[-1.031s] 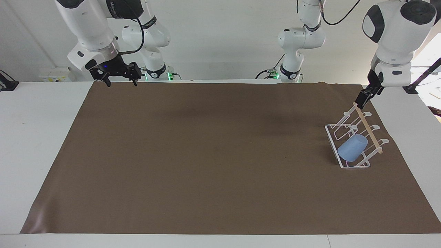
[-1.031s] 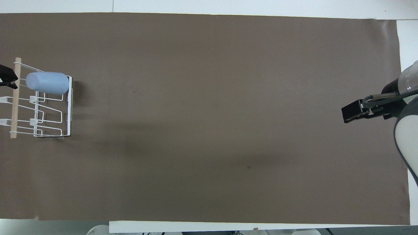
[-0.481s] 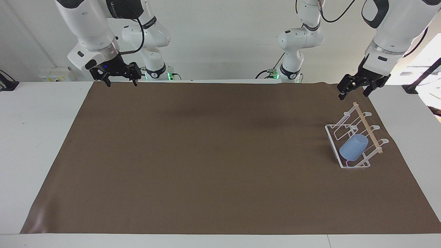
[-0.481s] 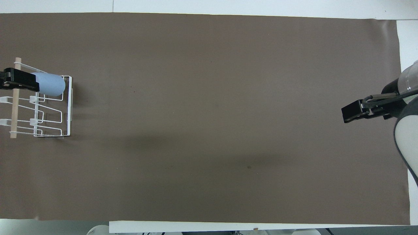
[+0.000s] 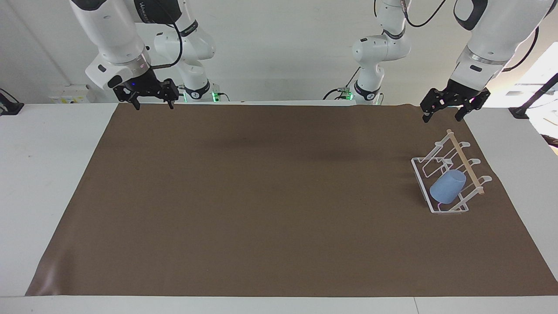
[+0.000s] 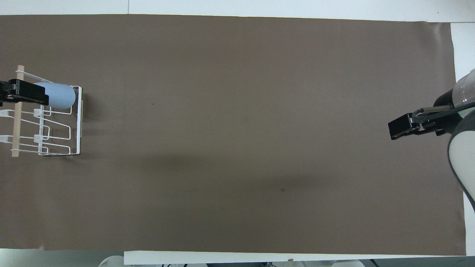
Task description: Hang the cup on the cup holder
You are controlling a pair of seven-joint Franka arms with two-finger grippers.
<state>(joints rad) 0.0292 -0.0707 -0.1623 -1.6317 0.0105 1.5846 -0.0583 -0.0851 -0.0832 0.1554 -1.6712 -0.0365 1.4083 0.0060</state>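
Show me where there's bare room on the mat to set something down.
Nearly all of the brown mat is bare, from the cup holder to the right arm's end. The only crowded spot is the left arm's end, where the cup sits on the holder, with the left end effector raised and open above it. The right end effector waits, open.

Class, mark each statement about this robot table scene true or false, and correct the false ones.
1. The cup rests on the cup holder. True.
2. The left tool grips the cup. False: it is open, raised, apart from the cup.
3. The cup holder stands at the right arm's end of the table. False: it stands at the left arm's end.
4. The right tool holds nothing. True.
5. A wooden rod crosses the holder's top. True.
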